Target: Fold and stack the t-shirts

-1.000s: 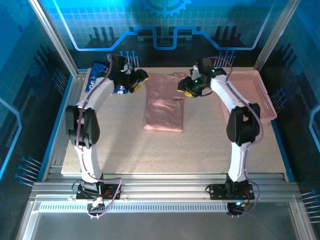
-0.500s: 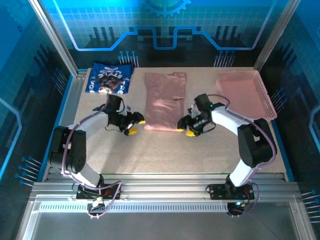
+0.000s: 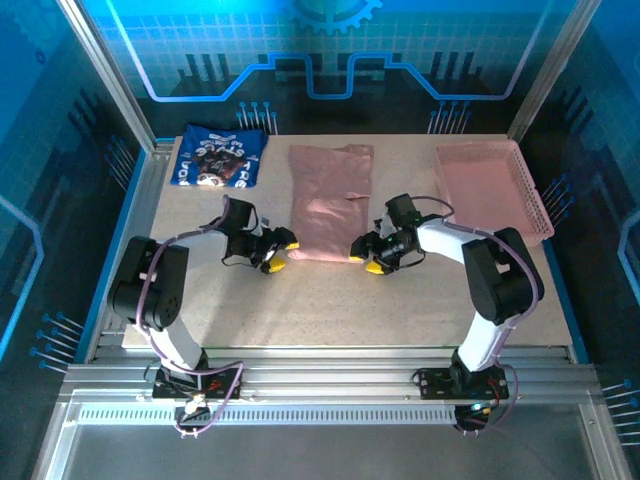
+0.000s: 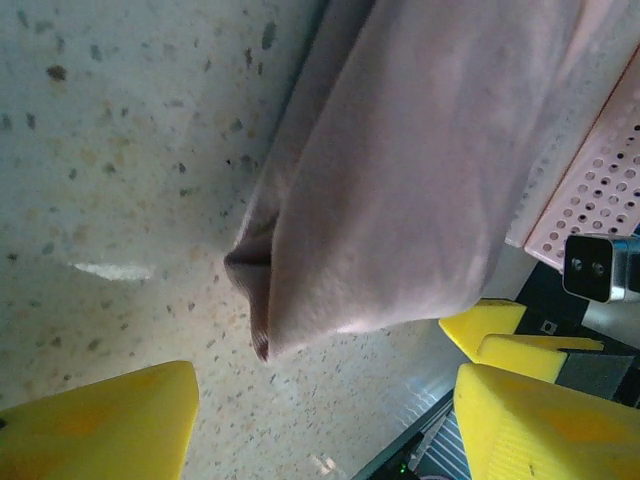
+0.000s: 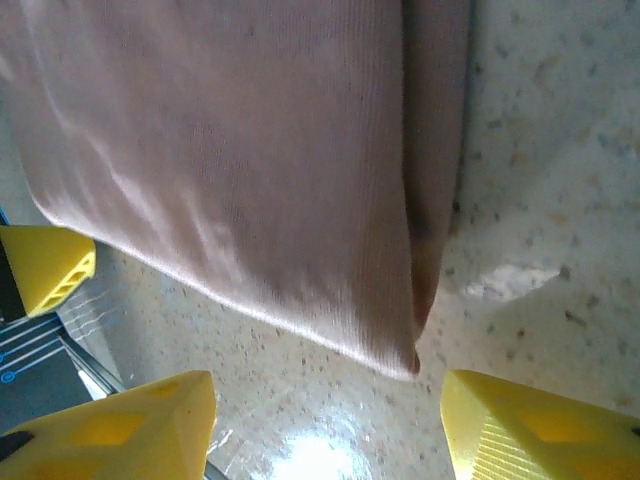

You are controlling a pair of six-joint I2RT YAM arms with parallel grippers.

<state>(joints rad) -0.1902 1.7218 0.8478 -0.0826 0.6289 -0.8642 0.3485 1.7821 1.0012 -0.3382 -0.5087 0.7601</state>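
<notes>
Top external, navy t-shirt point(image 3: 218, 160) (print illegible)

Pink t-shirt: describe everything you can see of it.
The pink t-shirt is plain dusty-pink soft knit cloth, folded into a long narrow rectangle with layered edges showing at its near corners. It lies flat on the speckled table, mid-table, long side running away from the arms. The left gripper and right gripper sit open at its two near corners, not clamped on it.
</notes>
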